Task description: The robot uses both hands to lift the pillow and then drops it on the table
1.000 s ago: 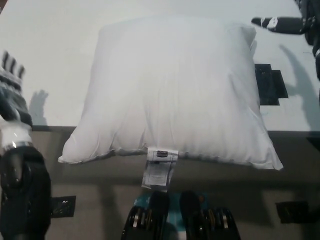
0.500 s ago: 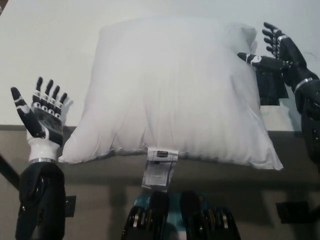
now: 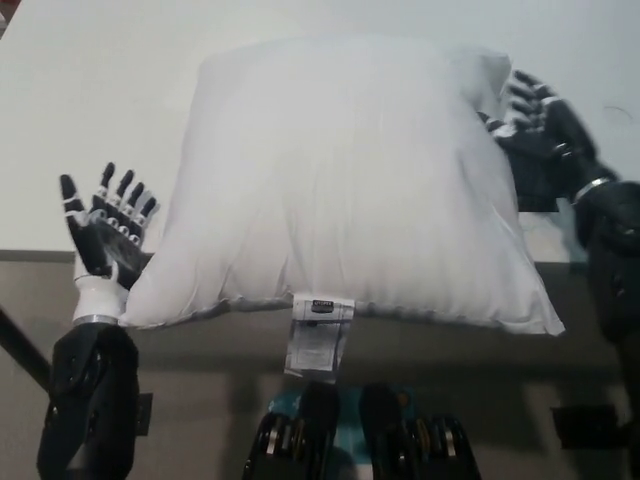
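On pale flat surface [image 3: 100,90]: large white square fabric pillow [image 3: 340,180], lying flat, near edge overhanging surface front, small white care tag [image 3: 318,340] hanging from middle of that seam. Beside pillow's lower-left corner: left hand [image 3: 105,235], fingers spread, palm toward pillow, grasping nothing, contact with pillow edge uncertain. Against pillow's upper-right side: black right hand [image 3: 535,135], fingers spread, not clenched, image blurred.
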Available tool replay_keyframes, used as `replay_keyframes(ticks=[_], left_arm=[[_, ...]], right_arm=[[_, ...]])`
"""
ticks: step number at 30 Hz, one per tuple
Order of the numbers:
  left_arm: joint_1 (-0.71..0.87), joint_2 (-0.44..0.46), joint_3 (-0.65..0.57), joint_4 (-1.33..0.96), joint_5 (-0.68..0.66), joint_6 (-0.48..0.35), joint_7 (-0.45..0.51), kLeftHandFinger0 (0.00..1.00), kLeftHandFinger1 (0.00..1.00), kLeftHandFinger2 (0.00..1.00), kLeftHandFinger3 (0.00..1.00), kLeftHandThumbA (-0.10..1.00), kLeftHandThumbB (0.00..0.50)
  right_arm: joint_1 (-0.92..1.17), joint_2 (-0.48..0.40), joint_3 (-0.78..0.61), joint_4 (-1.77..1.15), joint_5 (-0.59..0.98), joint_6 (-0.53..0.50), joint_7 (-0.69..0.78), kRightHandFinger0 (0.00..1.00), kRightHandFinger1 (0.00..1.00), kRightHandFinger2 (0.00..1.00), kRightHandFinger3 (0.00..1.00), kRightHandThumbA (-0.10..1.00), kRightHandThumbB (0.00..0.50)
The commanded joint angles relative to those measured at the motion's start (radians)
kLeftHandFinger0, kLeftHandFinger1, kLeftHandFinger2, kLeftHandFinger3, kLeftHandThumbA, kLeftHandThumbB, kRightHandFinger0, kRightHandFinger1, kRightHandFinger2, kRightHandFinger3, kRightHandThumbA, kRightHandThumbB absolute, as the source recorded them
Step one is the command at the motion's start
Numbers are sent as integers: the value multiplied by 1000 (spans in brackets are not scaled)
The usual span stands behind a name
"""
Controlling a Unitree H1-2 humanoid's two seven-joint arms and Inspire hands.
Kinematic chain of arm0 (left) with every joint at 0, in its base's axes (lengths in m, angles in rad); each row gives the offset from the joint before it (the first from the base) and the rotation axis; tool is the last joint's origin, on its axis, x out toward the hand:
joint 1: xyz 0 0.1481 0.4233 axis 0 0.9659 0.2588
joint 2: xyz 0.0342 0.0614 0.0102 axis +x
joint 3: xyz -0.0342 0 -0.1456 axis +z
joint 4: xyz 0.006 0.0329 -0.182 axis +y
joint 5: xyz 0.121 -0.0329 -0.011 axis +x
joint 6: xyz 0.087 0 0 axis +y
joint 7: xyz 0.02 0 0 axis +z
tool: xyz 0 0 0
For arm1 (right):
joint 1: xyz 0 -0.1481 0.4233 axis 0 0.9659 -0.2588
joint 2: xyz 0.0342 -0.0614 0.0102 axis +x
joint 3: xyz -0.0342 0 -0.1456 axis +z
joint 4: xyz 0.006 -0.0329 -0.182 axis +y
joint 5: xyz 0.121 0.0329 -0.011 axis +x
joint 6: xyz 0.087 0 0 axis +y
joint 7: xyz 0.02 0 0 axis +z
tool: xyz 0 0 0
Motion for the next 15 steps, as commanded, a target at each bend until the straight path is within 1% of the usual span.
replay_keyframes(ticks=[1,4,5,6,10,12,13,14,15], left_arm=[[-64,34,-25,-37,57,53,-10,1000,1000,1000,1000,1000,59],[-64,34,-26,-39,58,57,-9,1000,1000,1000,1000,1000,59],[-106,51,-47,-11,93,67,-3,1000,1000,1000,1000,1000,84],[-134,59,-57,2,109,85,4,1000,1000,1000,1000,1000,130],[-171,64,-67,39,124,95,5,1000,1000,1000,1000,1000,139],[-229,66,-92,80,167,100,18,1000,1000,1000,1000,1000,133],[-241,64,-94,89,170,103,18,1000,1000,1000,1000,1000,120],[-276,55,-108,126,187,100,20,1000,1000,1000,1000,1000,133],[-277,55,-108,130,188,98,19,1000,1000,1000,1000,1000,134]], right_arm=[[3,52,34,-82,33,32,47,1000,1000,1000,1000,1000,325],[6,52,37,-91,35,38,44,1000,1000,1000,1000,1000,325],[14,67,40,-110,40,40,45,1000,1000,1000,1000,1000,310],[19,76,42,-120,41,41,41,1000,1000,1000,1000,1000,320],[22,81,40,-126,47,50,35,1000,1000,1000,1000,1000,335],[8,85,33,-104,54,40,33,1000,1000,1000,1000,1000,333],[5,86,34,-99,54,39,34,1000,1000,1000,1000,1000,338],[9,93,37,-103,52,44,32,1000,1000,1000,1000,1000,336],[9,93,37,-103,52,45,32,1000,1000,1000,1000,1000,336]])
